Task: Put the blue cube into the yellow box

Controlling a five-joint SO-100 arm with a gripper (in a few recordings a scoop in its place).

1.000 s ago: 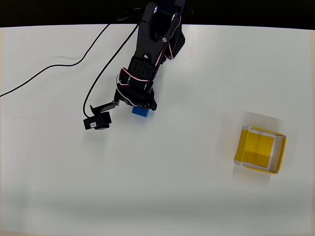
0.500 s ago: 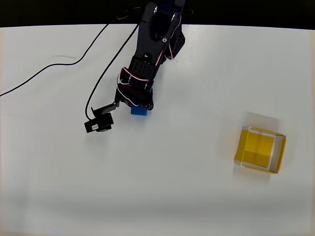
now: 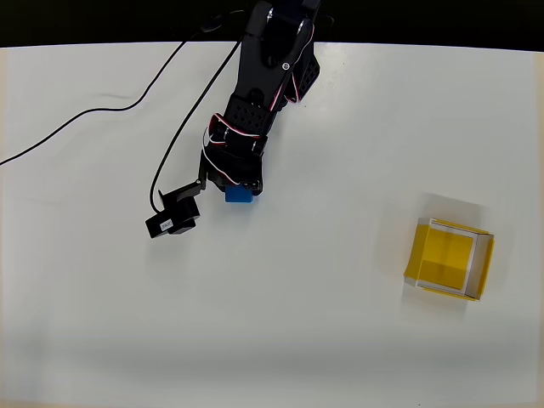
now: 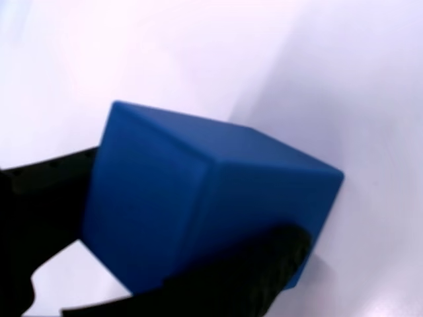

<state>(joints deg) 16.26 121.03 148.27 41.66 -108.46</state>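
1. White tabletop fills the overhead view, with a black strip along the top edge behind it.
2. The black arm reaches down from the top edge, with red and white wires looped at its wrist.
3. The gripper sits over the blue cube, which rests on the table left of centre, partly covered by the wrist.
4. In the wrist view the blue cube looms close, with black fingers pressed against its lower right face and another black part touching its left side; the gripper is clamped on the cube.
5. A black camera module with a white label hangs off the gripper's left side in the overhead view, just beside the cube.
6. A thin black cable trails across the table's upper left.
7. The yellow box stands open-topped at the right, well apart from the cube, with bare table between them.
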